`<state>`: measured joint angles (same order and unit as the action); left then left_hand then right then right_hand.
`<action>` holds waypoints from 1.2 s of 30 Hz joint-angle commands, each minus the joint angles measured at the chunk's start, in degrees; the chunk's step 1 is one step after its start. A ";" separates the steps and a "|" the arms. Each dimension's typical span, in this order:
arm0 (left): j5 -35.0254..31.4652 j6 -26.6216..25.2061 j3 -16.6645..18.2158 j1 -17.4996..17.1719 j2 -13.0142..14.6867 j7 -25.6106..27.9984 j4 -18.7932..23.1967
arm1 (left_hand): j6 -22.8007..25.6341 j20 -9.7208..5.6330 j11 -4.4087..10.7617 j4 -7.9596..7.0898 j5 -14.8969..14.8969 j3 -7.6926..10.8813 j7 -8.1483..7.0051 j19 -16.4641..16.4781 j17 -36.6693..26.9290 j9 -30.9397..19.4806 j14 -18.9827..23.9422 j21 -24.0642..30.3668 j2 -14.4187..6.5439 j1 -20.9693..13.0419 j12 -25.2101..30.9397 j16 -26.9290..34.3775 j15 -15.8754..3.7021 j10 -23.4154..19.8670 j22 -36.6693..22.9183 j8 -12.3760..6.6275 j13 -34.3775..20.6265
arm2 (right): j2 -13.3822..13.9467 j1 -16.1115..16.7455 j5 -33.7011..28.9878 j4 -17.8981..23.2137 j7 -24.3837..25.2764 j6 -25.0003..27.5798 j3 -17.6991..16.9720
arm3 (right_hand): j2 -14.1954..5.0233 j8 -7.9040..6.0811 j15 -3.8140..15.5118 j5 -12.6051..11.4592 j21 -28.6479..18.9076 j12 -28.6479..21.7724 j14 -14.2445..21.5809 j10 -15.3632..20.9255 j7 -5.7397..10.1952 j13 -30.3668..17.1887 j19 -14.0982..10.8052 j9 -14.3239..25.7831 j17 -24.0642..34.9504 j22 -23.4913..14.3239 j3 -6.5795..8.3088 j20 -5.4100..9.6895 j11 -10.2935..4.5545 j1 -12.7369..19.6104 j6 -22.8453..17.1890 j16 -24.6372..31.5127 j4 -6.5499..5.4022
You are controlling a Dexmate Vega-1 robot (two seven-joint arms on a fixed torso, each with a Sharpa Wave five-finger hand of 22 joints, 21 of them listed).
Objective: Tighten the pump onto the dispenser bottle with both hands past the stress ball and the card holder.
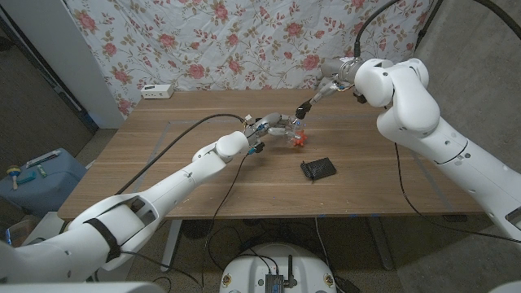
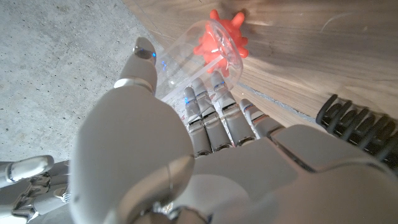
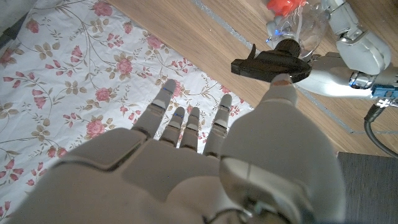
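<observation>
Head view: left hand grips bottle; right hand fingers spread, touching pump.

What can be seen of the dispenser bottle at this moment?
The dispenser bottle is clear, plastic-looking and seems empty; the red spiky stress ball shows through and beside it. The left hand grips its body, holding it over the wooden table near the middle. A black pump sits at its neck, and the right hand has a fingertip touching the pump. How far the pump is screwed on cannot be told.
</observation>
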<state>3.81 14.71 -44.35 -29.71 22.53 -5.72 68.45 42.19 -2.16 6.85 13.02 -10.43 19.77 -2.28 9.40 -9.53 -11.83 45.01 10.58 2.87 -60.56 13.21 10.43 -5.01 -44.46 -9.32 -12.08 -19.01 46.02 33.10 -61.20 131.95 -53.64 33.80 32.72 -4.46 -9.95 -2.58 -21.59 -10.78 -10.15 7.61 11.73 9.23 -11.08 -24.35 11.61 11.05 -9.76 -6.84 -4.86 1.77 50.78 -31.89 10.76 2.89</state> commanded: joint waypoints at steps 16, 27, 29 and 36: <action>-0.12 1.27 -0.47 0.94 -1.90 0.81 -2.79 | 4.94 -6.01 0.73 -4.26 0.01 4.98 -0.28 0.71 -0.04 -0.27 0.73 -0.07 -4.07 3.42 -0.13 0.13 -3.46 -1.45 -0.14 -0.26 -0.21 | 2.16 0.94 10.36 -2.31 7.68 0.05 0.85 | 1.81 -0.45 -2.20 4.42 0.49 -0.18 -3.54 -5.25 -2.00 -0.68 3.89 0.71 0.58 -0.08 -0.48 -1.83 0.06 -0.65 9.30 0.13 1.10; -0.27 1.83 -0.53 1.11 -2.21 1.11 -3.15 | 5.06 -5.97 0.61 -4.22 -0.03 5.11 -0.32 0.71 -0.05 -0.28 0.78 -0.08 -4.18 3.36 -0.14 0.14 -3.40 -1.54 -0.14 -0.26 -0.29 | 2.38 1.41 12.72 -3.41 11.85 2.35 1.93 | 2.15 -1.60 -2.42 5.24 0.36 -0.51 -3.89 -5.60 -4.40 -0.81 4.45 1.18 0.67 -0.09 -0.76 -1.87 0.45 -1.79 8.82 0.34 0.78; -0.26 1.86 -0.54 1.11 -2.24 1.10 -3.16 | 5.07 -5.99 0.62 -4.22 -0.04 5.13 -0.32 0.72 -0.06 -0.28 0.81 -0.07 -4.21 3.36 -0.16 0.16 -3.43 -1.54 -0.15 -0.26 -0.28 | 2.47 1.35 12.94 -3.47 12.20 2.84 2.21 | 2.18 -1.93 -2.41 5.36 0.32 -0.59 -3.88 -5.56 -4.56 -0.83 4.50 1.27 0.68 -0.09 -0.76 -1.86 0.48 -1.89 8.30 0.39 0.78; -0.36 1.46 -0.52 0.79 -1.98 1.26 -2.39 | 5.09 -5.99 0.82 -4.23 -0.03 5.16 -0.31 0.72 -0.04 -0.28 0.78 -0.08 -4.16 3.44 -0.23 0.11 -3.38 -1.51 -0.15 -0.24 -0.27 | 2.87 1.26 13.92 -3.46 13.56 4.22 2.85 | 2.10 -3.46 -2.41 5.90 0.19 -0.96 -3.89 -5.14 -5.25 -0.91 4.71 1.68 0.74 -0.09 -0.66 -1.79 0.81 -2.27 5.72 0.60 0.74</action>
<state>3.61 16.27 -44.83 -28.71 20.48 -4.75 65.56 42.61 -2.26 6.86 13.17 -10.43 19.92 -2.25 9.72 -9.53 -11.83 45.24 10.58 2.87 -60.56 13.16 10.43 -5.23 -44.90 -9.31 -12.09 -19.01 48.37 34.33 -48.94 128.83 -42.72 35.99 34.52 -2.36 -12.77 -4.81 -16.07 -10.57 -10.60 4.15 6.53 4.18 -11.88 -19.89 12.94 11.60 -9.75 -7.04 -6.66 2.25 49.05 -24.92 11.04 3.64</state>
